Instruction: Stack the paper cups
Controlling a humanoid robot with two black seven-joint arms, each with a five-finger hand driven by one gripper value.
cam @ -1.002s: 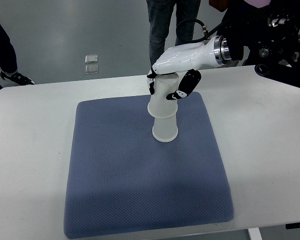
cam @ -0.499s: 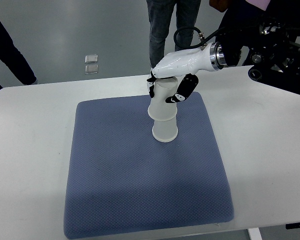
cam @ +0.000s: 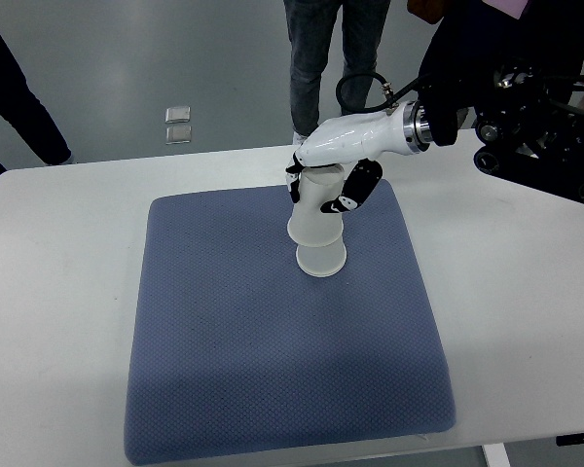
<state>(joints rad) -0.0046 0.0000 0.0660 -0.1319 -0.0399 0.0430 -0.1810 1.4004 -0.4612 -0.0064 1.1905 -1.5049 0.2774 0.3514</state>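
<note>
With the right hand (cam: 323,185) clasping the upper cup (cam: 317,199) over the lower cup (cam: 321,257) at the blue mat's (cam: 224,341) twelve o'clock side, press straight down — keep both axes aligned — before letting go.

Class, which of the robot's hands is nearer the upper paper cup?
Right. The right hand is clasped around the upper paper cup. The left hand is out of view.

Right arm: enters from the picture's right edge, black upper links, silver wrist ring, white forearm shell angled down and to the left. Right hand (cam: 323,180): white palm facing down, black-tipped fingers (cam: 347,195) curled around the upper paper cup (cam: 315,205), thumb on the opposite side.
</note>
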